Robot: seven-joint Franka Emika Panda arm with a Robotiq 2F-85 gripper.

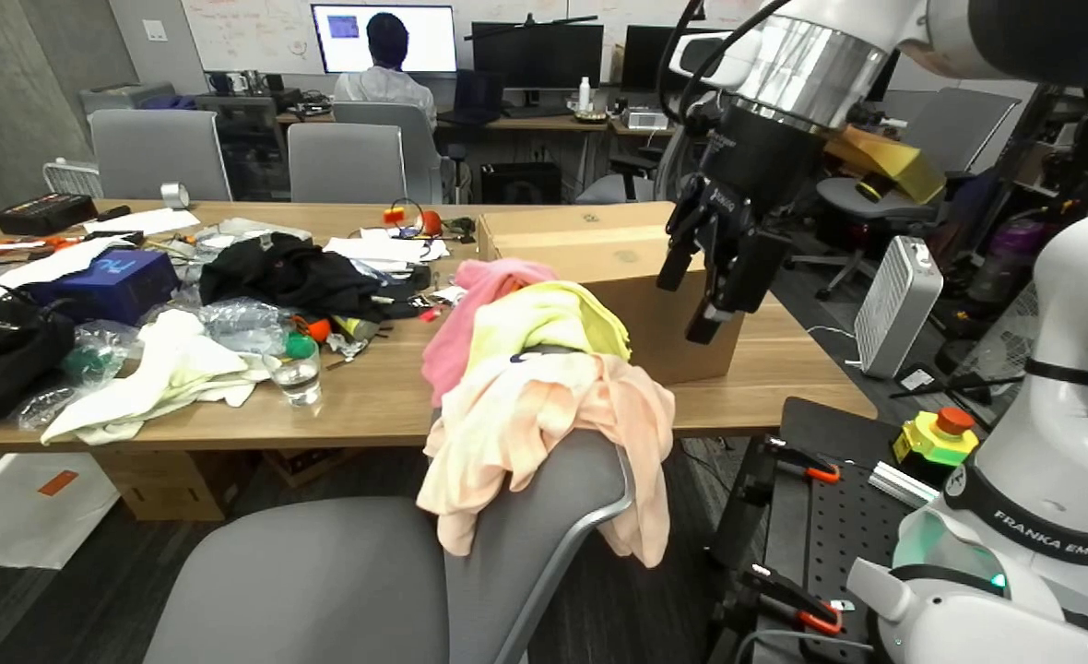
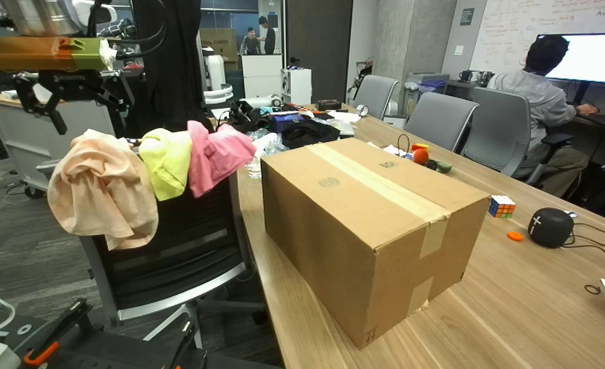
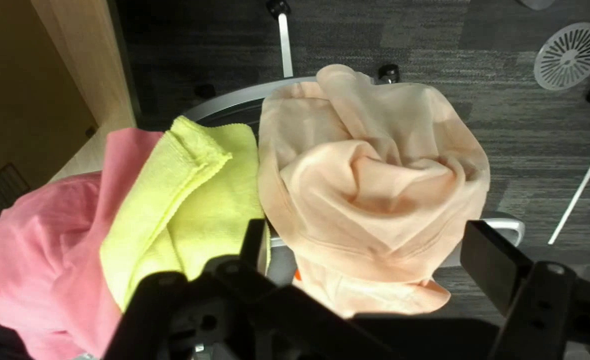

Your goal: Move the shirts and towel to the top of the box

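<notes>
Robotiq gripper [image 3: 372, 252] hovers, jaws spread and empty, above peach shirt [image 3: 365, 210] draped over chair back [image 1: 507, 572], beside yellow towel [image 3: 210, 215], pink shirt [image 3: 40, 260]. Good pick likely means pinching raised folds, missing chair back, lifting high toward cardboard box [image 2: 354, 205] on bench [image 2: 502, 297].

Rumpled pink shirt [image 2: 218, 154], yellow towel [image 2: 164, 161] and peach shirt [image 2: 102, 189] over chair back [image 2: 189, 241], near taped cardboard box [image 2: 369, 230]
</notes>
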